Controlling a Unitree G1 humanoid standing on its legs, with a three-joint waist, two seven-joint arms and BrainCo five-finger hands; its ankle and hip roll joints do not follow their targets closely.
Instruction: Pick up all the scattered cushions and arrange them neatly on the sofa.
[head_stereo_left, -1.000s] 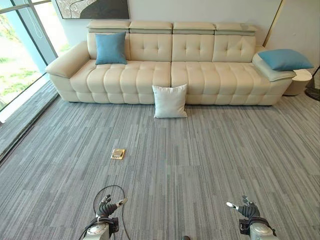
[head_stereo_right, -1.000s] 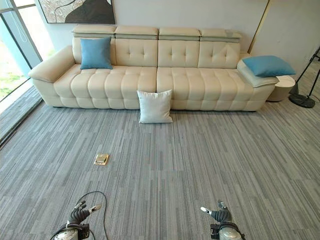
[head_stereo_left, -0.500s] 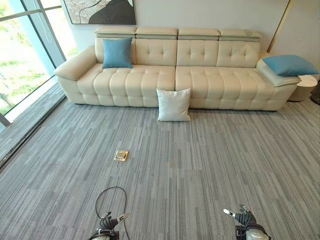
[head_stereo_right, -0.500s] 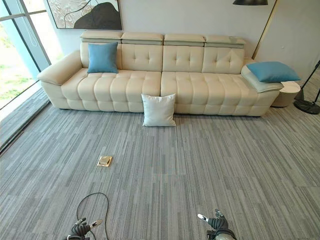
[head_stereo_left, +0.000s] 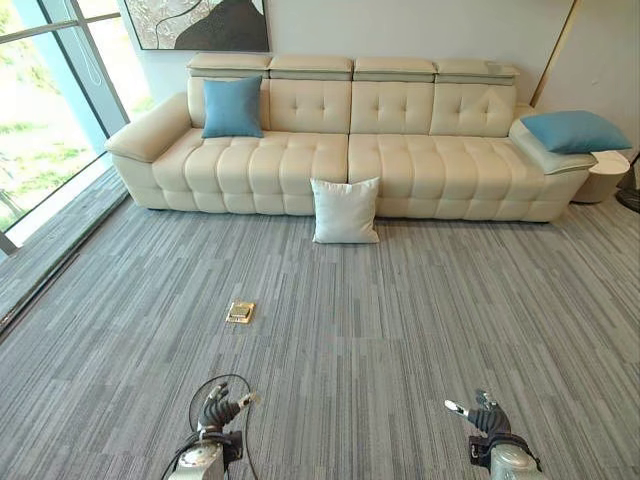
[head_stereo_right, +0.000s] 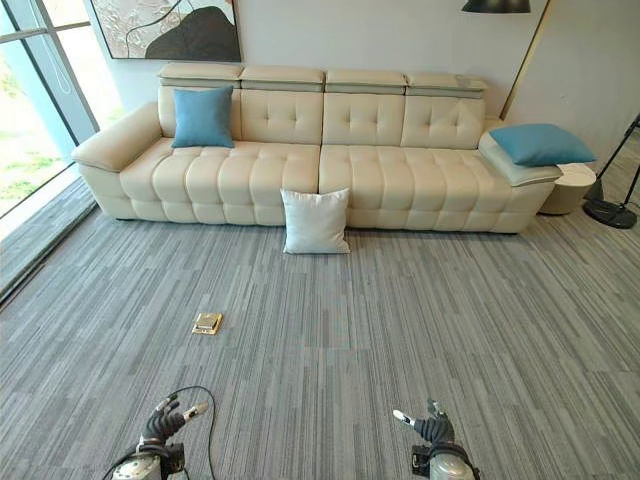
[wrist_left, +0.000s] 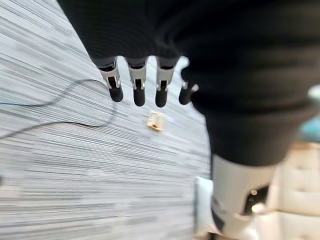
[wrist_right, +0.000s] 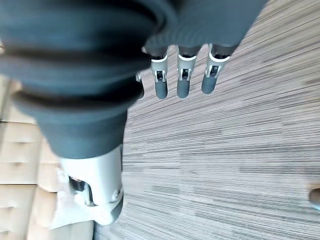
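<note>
Going left to right: the left hand (head_stereo_left: 218, 411) sits low at the bottom edge of the head views, raised in front of the robot over the grey striped carpet (head_stereo_left: 400, 320). Its fingers (wrist_left: 136, 89) hang relaxed and straight-ish in its wrist view, holding nothing. A bit ahead of it there's a small brass floor plate (head_stereo_left: 239, 312) set in the carpet.

Up at the far end is the cream sofa (head_stereo_left: 400, 160). On its left seat a blue cushion (head_stereo_left: 231, 107) stands upright against the backrest. In the middle, a white cushion (head_stereo_left: 345, 211) is on the floor, propped upright and leaning on the sofa's front, well away from both hands. Over on the sofa's right armrest lies a second blue cushion (head_stereo_left: 574, 131), flat-ish and tilted, just beside a round side table (head_stereo_left: 606, 170).

The right hand (head_stereo_left: 485, 420) mirrors the left one, low at the bottom edge, wrist up, fingers (wrist_right: 182, 81) loosely extended with the thumb stuck out to the side, also empty.
</note>
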